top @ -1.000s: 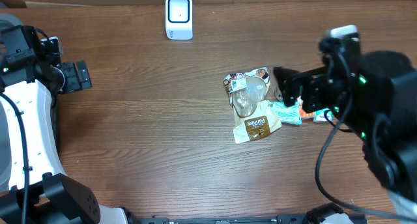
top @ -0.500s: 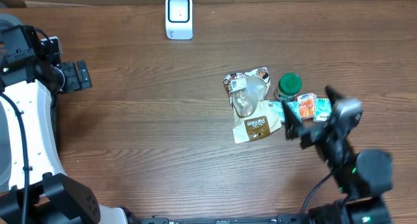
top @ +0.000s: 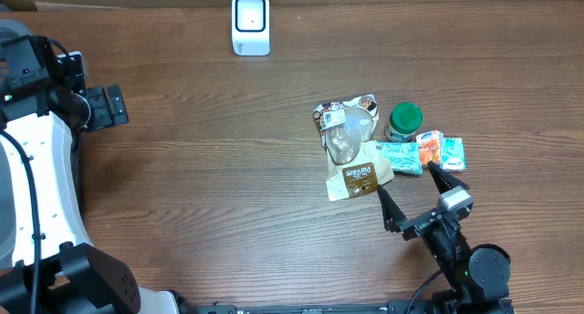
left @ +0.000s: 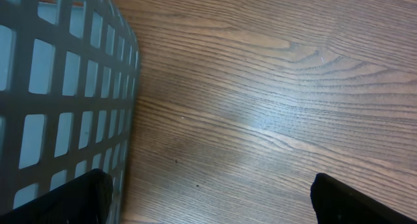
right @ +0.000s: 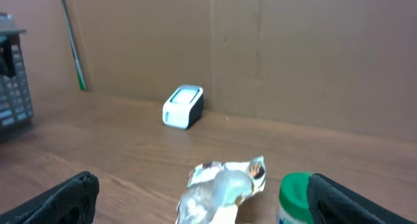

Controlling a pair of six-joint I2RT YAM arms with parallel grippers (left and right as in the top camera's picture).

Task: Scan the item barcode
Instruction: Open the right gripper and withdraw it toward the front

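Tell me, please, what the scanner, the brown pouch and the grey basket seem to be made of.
Scanner: likely hard plastic; its white shell looks smooth, with a glossy pale front window.
Pouch: probably thin plastic film or foil, brown and printed; it lies creased and crumpled.
Basket: seemingly moulded plastic, matte grey; its wall is a regular grid of openings.

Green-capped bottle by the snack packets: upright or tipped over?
Upright. From overhead the green-capped bottle shows its cap as a full round disc; in the right wrist view the cap sits on top of the body.
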